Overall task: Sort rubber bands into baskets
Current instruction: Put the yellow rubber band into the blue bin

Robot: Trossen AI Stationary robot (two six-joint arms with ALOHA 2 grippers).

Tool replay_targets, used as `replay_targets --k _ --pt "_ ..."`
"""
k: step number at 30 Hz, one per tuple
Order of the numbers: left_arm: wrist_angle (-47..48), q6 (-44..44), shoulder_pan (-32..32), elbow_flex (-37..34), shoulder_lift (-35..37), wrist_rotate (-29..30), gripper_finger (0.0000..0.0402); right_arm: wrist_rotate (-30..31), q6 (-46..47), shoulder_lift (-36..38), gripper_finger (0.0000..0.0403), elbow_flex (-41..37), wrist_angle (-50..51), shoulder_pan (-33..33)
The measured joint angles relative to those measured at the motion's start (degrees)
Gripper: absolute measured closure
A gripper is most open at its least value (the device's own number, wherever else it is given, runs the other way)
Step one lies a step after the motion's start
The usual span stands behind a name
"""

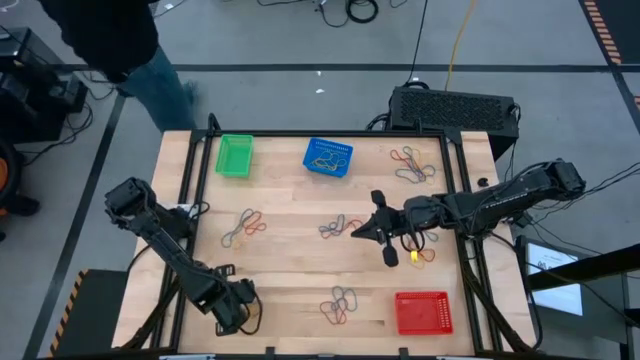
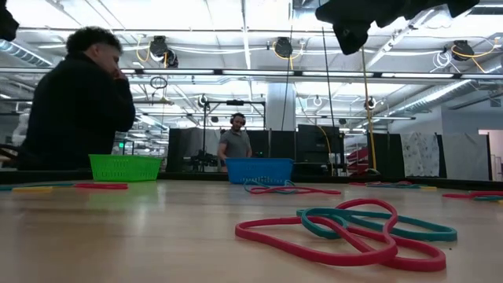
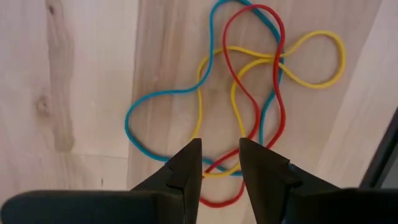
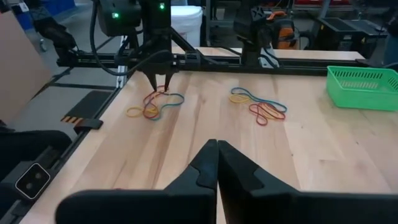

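The left gripper (image 1: 237, 318) is seen low over the tabletop (image 1: 290, 262) near its front left corner, fingers (image 3: 186, 167) parted with a narrow gap and nothing gripped. Just beyond its tips a small tangle of bands (image 3: 249, 93) lies flat on the wood: blue, red and yellow loops overlapping. In the right wrist view the same gripper (image 4: 159, 86) is shown pointing down at that tangle (image 4: 154, 104), tips touching or just above it; contact cannot be told.

The right gripper (image 1: 366, 231) is held above the middle of the tabletop, right of centre, fingers (image 4: 214, 163) clenched together, nothing between them.

The green basket (image 1: 234, 155) is placed at the back edge toward the left. The blue basket (image 1: 328, 157) is placed at the back edge near the middle, with a few bands inside. The red basket (image 1: 423, 312) is placed by the front right corner.

Loose rubber bands are scattered in clumps: one (image 1: 243, 228) left of centre, one (image 1: 338, 226) near the middle beside the right gripper, one (image 1: 412, 166) toward the back right corner, one (image 1: 340, 304) near the front edge at the middle, and one (image 1: 420, 253) under the right arm. In the low view a red and teal pair (image 2: 354, 229) is seen close by.

A person (image 1: 125, 45) is standing beyond the back left corner.
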State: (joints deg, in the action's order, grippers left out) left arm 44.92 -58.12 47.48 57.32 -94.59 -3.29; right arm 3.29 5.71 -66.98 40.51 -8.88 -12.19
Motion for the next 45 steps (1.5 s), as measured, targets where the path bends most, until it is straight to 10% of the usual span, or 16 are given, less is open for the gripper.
replay_targets --k 25,33,45 --pt "-6.6 0.1 0.0 -5.1 -2.4 -0.8 0.0290 -0.2 -2.1 -1.7 0.0403 -0.1 0.2 0.1" --pt "-5.6 0.4 -0.1 -5.2 -2.5 -3.0 0.0388 -0.2 -2.1 -1.7 0.0403 -0.1 0.2 0.1" --pt "7.2 -1.3 -1.1 -0.1 5.4 -3.6 0.0399 -0.2 -2.1 -1.7 0.0403 0.0 0.0 0.1"
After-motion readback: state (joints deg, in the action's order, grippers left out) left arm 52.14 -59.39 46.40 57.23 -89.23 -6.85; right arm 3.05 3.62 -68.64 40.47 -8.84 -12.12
